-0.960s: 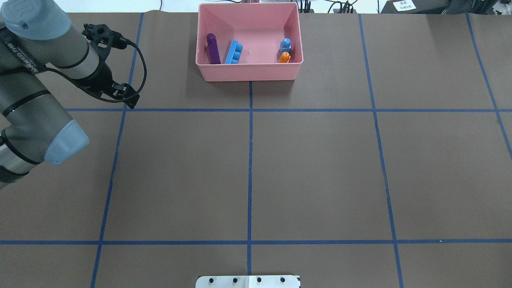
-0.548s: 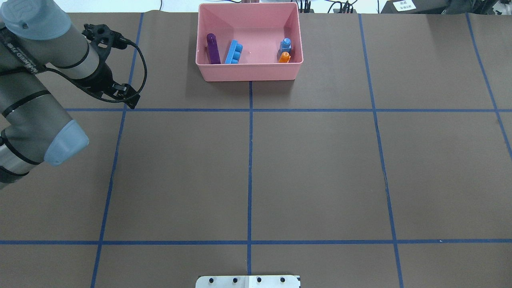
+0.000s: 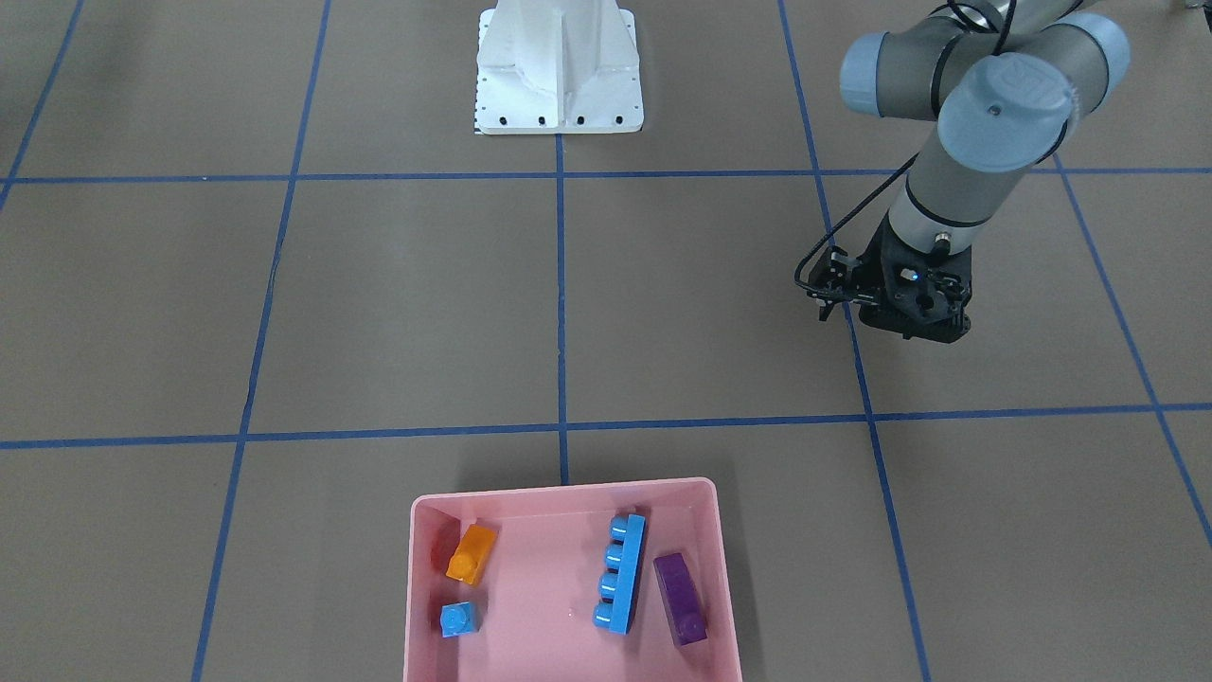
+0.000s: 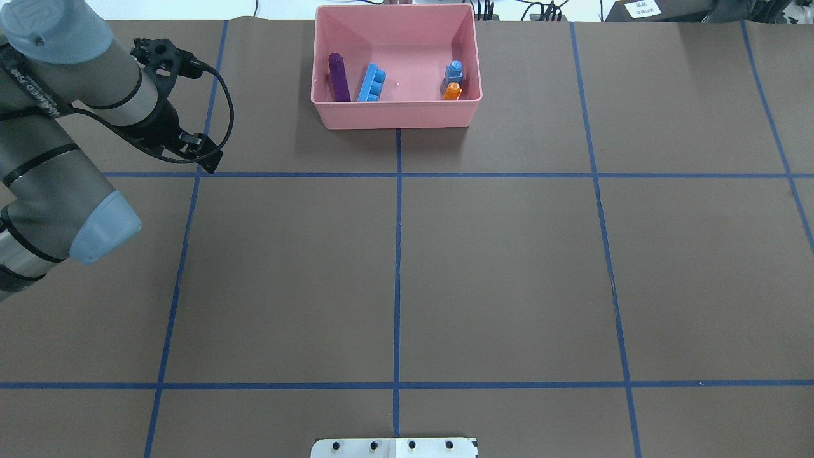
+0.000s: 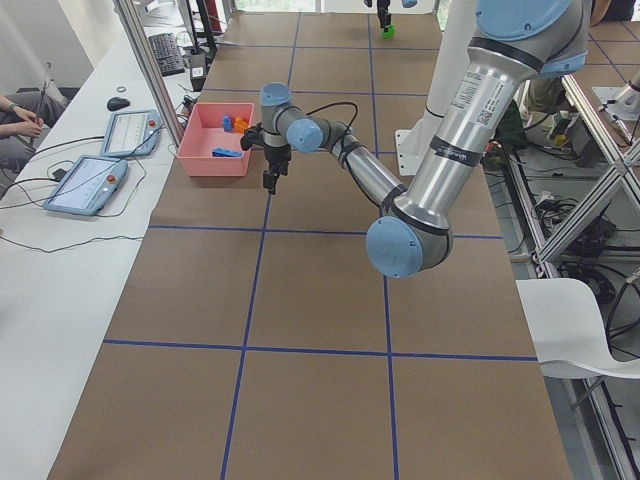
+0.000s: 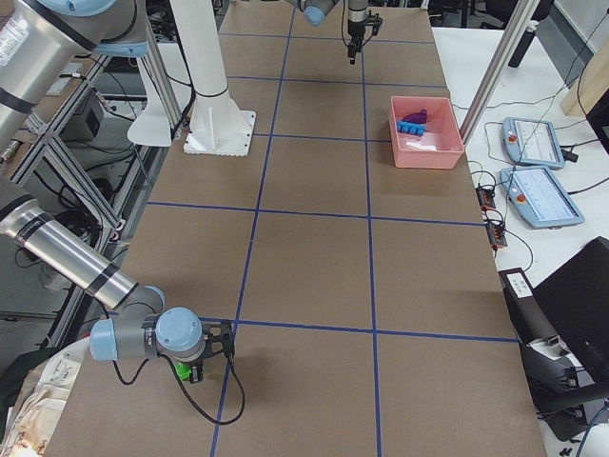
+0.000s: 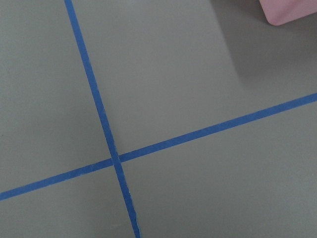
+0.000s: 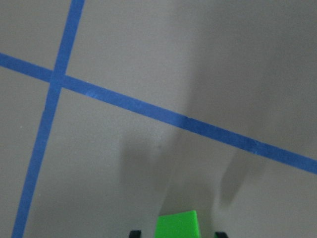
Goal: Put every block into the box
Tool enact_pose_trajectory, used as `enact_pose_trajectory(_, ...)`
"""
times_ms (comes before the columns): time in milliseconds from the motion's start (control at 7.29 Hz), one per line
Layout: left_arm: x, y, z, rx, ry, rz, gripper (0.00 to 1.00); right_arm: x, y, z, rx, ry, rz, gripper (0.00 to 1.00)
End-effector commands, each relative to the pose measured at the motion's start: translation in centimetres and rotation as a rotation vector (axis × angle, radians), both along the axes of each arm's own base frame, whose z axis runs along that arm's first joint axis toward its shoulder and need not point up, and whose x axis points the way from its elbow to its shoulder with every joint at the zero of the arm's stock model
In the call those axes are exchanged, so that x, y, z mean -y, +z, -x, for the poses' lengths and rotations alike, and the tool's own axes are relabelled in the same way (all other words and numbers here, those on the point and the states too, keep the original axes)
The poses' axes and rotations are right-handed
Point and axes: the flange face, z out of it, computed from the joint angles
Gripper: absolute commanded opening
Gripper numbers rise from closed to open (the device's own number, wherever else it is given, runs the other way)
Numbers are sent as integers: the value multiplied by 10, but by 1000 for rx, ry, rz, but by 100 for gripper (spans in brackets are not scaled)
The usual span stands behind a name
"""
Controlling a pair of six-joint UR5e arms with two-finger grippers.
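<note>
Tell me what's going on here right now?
Four blocks already lie in the pink box: purple block, long blue block, small blue block, orange block. The green block sits at the end of the table, between the fingers of the right gripper; whether it is gripped is unclear. The left gripper hangs over bare table near the box, carrying nothing visible.

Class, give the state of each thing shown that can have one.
Pink plastic box: open-topped, holds four bricks.
Purple two-stud plastic brick: in box.
Long blue four-stud brick: in box, on side.
Small blue one-stud brick: in box, stud up.
Orange one-stud brick: in box.
Green plastic brick: outside box.
Right gripper: open, astride green brick.
Left gripper: empty, whether open or closed unclear.
</note>
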Motion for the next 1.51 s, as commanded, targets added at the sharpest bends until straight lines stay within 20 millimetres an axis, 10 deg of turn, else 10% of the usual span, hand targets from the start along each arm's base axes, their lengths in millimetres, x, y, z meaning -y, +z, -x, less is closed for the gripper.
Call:
enact_pose_trajectory(0,0,-1,0,-1,0,-1,100,0,2,0,-16,-6,-2,48)
enact_pose_trajectory(411,0,0,0,0,0,0,100,-2,6,0,-35,-24,-2,49)
enact_pose_trajectory(823,0,0,0,0,0,0,100,-2,11,-5,-100,-25,-18,0)
enact_pose_trajectory(1371,-2,-1,0,-8,6,4,100,25,-21,-7,-87,37,-87,0)
